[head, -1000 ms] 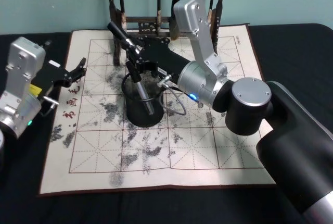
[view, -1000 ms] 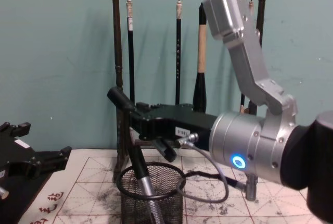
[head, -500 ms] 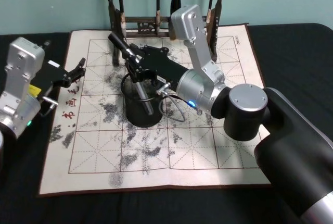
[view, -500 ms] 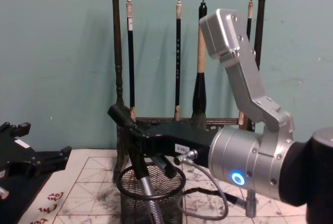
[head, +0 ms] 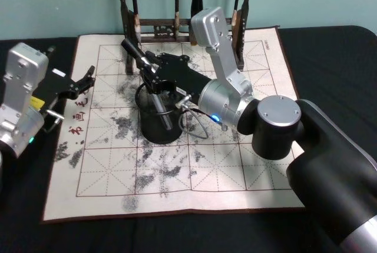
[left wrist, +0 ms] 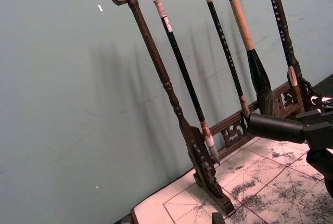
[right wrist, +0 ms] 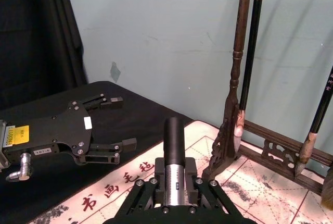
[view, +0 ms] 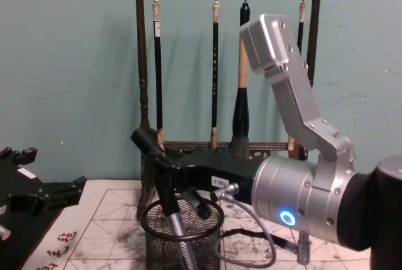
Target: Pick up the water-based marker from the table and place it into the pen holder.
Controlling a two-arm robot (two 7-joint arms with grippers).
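the right tool has sunk, pushing the marker seemingly deeper into the pen holder.

Right gripper clamped; left gripper parted

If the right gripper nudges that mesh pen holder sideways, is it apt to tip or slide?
The pen holder looks short and wide, so sliding seems likelier than tipping. Its open wire mesh suggests it is light. The marker, tilted at the holder's mouth while held by the right gripper, could lever the rim.
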